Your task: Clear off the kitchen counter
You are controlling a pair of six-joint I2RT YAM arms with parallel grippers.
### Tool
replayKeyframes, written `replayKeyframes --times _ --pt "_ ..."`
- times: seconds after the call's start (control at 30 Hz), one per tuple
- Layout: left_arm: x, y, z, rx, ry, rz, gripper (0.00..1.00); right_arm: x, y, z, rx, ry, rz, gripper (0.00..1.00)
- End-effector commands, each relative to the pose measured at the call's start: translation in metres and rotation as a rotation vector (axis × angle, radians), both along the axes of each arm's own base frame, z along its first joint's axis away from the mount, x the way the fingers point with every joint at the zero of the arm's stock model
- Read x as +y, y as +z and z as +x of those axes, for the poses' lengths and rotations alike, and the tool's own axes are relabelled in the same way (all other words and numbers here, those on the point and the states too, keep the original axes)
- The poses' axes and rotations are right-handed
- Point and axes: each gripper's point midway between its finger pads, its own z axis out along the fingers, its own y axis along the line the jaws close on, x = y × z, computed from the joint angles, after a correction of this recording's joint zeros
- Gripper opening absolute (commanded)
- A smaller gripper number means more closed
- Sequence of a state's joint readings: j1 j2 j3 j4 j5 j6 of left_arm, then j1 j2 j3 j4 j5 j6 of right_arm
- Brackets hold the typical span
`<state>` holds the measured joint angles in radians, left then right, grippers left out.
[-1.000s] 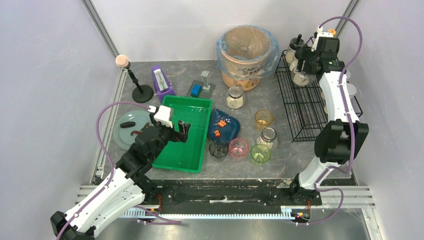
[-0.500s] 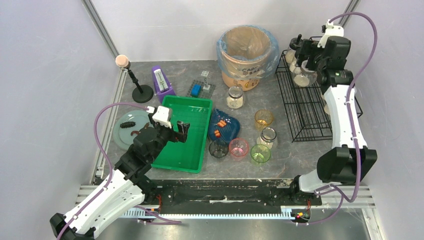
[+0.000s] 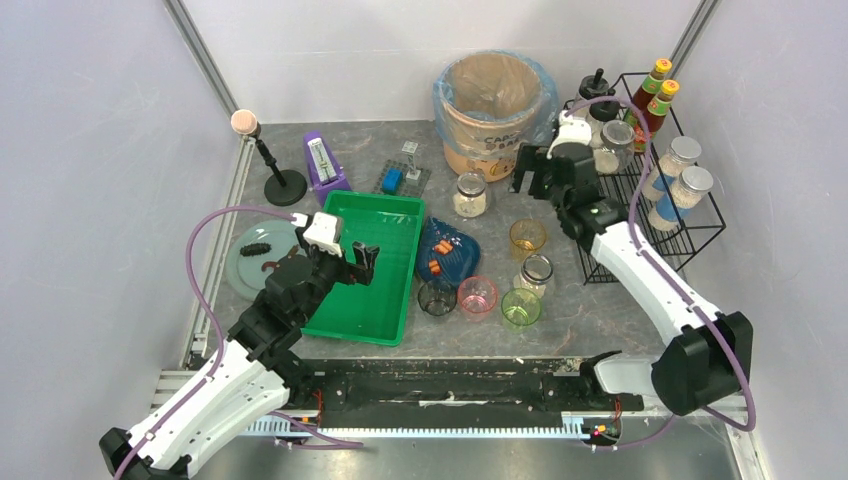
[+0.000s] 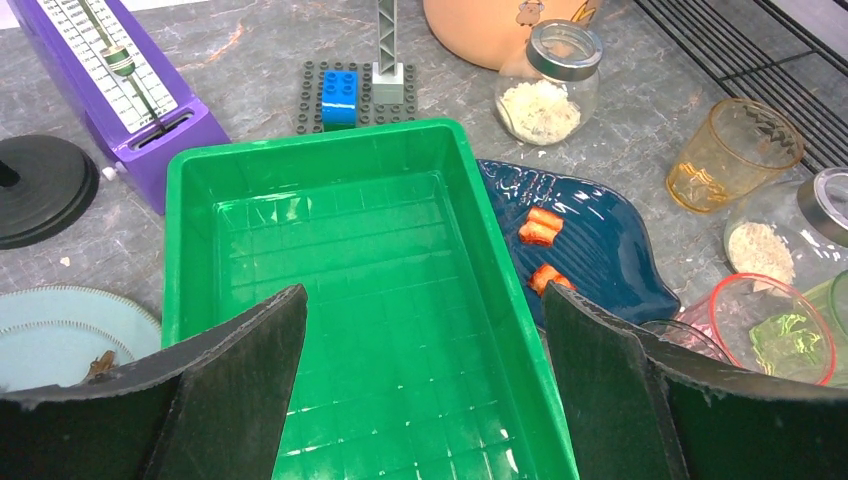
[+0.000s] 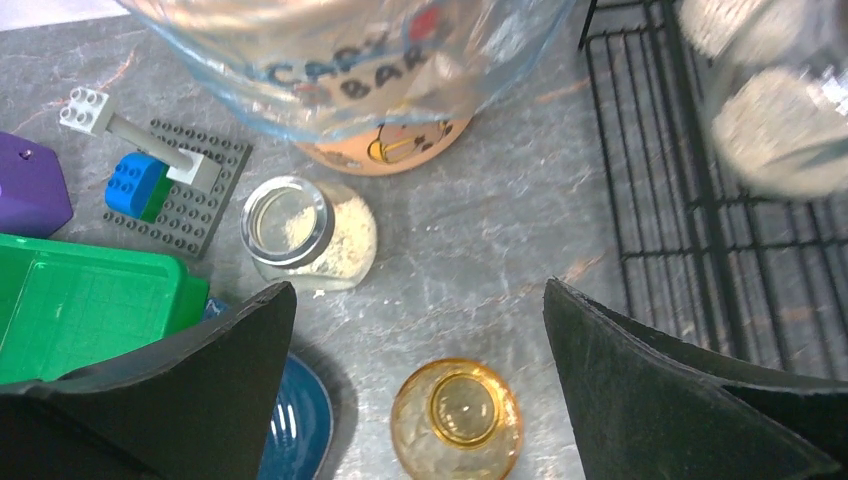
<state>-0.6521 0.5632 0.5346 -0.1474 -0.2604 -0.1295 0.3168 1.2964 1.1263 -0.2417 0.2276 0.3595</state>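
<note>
Both gape empty: left hand (image 3: 362, 258) hovers over the green tray (image 3: 385, 222). Well right of it, right hand (image 3: 530, 172) hangs above the surface (image 3: 600, 310).

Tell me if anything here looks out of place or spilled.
Nothing looks spilled or tipped. The purple metronome and the toy brick plate at the back seem out of place on a kitchen counter.

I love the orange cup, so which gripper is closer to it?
Right. The right gripper hovers open just beyond the orange cup, on its far side. The left gripper is far off to its left, over the green tray.
</note>
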Motion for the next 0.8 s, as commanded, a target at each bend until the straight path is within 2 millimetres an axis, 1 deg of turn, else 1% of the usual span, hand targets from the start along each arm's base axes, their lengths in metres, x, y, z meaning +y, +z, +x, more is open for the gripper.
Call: replayKeyframes --times 0.0,0.17,0.27,0.33,0.4,0.6,0.7,0.77 --pt "0.003 0.014 0.001 -0.042 0.018 -0.016 0.93 0.021 0.006 0.001 -0.093 -0.102 0.091 0.97" --pt "0.006 0.014 0.002 -0.043 0.034 -0.012 0.93 0.07 -0.015 -0.001 -0.078 -0.061 0.081 0.98" --pt "0.007 0.014 0.002 -0.04 0.04 -0.012 0.93 0.091 -0.029 0.005 -0.058 -0.058 0.043 0.98" --pt "0.007 0.013 0.002 -0.038 0.04 -0.012 0.92 0.1 -0.035 0.01 -0.049 -0.068 0.03 0.98" --pt "0.008 0.012 0.002 -0.035 0.044 -0.011 0.93 0.105 -0.04 0.016 -0.053 -0.092 0.009 0.98" --pt "0.009 0.012 0.002 -0.035 0.051 -0.015 0.93 0.117 -0.046 0.036 -0.072 -0.141 -0.01 0.98" --pt "0.01 0.014 0.002 -0.039 0.055 -0.018 0.93 0.125 -0.054 0.046 -0.066 -0.157 -0.017 0.98" --pt "0.011 0.014 0.001 -0.041 0.058 -0.019 0.93 0.127 -0.059 0.051 -0.065 -0.19 -0.029 0.98"
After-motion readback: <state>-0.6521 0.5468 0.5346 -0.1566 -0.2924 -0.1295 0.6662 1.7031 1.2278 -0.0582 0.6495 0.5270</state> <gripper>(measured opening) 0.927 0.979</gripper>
